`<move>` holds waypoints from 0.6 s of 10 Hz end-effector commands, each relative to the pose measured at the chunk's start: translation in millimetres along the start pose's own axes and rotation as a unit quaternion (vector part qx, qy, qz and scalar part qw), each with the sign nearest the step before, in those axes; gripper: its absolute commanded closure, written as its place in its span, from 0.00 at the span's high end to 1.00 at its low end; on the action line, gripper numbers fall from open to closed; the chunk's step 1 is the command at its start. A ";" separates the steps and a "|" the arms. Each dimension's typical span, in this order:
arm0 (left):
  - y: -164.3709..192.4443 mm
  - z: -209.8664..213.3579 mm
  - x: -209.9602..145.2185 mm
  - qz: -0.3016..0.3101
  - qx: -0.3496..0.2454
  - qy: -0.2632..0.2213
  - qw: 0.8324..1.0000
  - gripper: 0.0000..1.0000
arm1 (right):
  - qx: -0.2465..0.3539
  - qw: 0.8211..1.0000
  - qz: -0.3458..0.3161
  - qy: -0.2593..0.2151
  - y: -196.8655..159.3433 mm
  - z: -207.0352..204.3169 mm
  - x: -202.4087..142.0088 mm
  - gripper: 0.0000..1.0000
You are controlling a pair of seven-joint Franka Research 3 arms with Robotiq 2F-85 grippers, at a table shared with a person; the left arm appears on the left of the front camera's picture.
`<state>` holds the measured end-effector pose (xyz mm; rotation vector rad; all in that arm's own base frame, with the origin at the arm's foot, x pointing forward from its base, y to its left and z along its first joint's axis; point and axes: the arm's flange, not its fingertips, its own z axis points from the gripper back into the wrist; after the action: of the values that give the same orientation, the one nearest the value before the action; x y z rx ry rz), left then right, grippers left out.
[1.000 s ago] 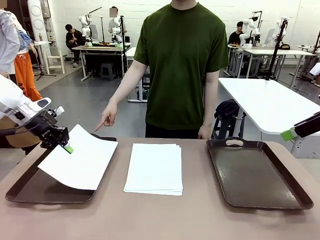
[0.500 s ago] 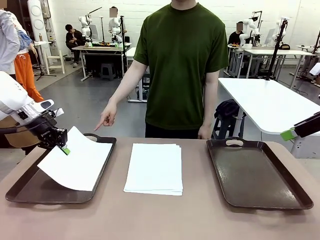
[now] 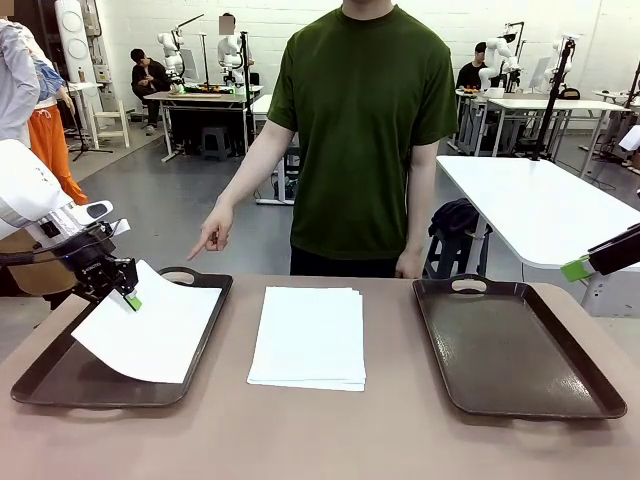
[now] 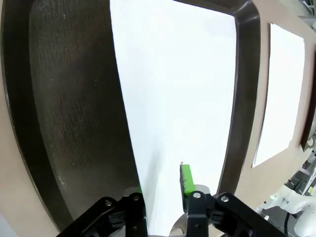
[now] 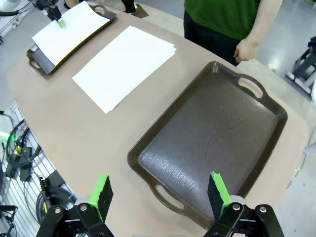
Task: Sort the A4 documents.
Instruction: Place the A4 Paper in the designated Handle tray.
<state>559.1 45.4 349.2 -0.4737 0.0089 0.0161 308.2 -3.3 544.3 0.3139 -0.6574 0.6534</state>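
White sheet (image 3: 150,335) lies on the dark brown left tray (image 3: 60,385), its far corner between the parted pads of the left gripper (image 3: 130,298), arm angled down. Thin paper stack (image 3: 308,335) sits mid-table. Right gripper (image 5: 159,180) hangs spread wide beyond the outer edge of the textured right tray (image 5: 217,133).

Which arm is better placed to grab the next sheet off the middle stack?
Probably left. The left claw sits over the sheet in the left tray, right beside the stack. The right claw hangs beyond the outer edge of the right tray, farther off.
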 end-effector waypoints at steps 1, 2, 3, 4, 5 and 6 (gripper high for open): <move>-1.0 7.8 -4.3 0.018 0.030 0.003 0.999 0.52 | 0.007 1.000 -0.002 -0.002 -1.1 -1.3 -0.8 1.00; 0.0 9.7 -5.2 0.020 0.033 0.000 0.999 0.58 | 0.007 1.000 -0.002 -0.002 -1.1 -1.3 -0.8 1.00; 2.1 12.6 -6.4 0.025 0.037 -0.002 0.999 0.71 | 0.007 1.000 -0.002 -0.002 -1.1 -1.3 -0.8 1.00; 1.7 15.9 -7.2 0.024 0.046 -0.004 0.999 0.77 | 0.007 1.000 -0.002 -0.002 -1.1 -1.3 -0.8 1.00; 1.8 19.1 -7.7 0.025 0.053 -0.006 0.998 0.90 | 0.007 1.000 -0.002 -0.002 -1.1 -1.3 -0.8 1.00; 2.0 20.4 -8.4 0.025 0.051 -0.005 0.998 0.97 | 0.007 1.000 -0.002 -0.002 -1.1 -1.3 -0.8 1.00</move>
<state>556.1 55.6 363.1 -0.4020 0.0091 0.0434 308.2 -3.2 544.3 0.3139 -0.6574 0.6534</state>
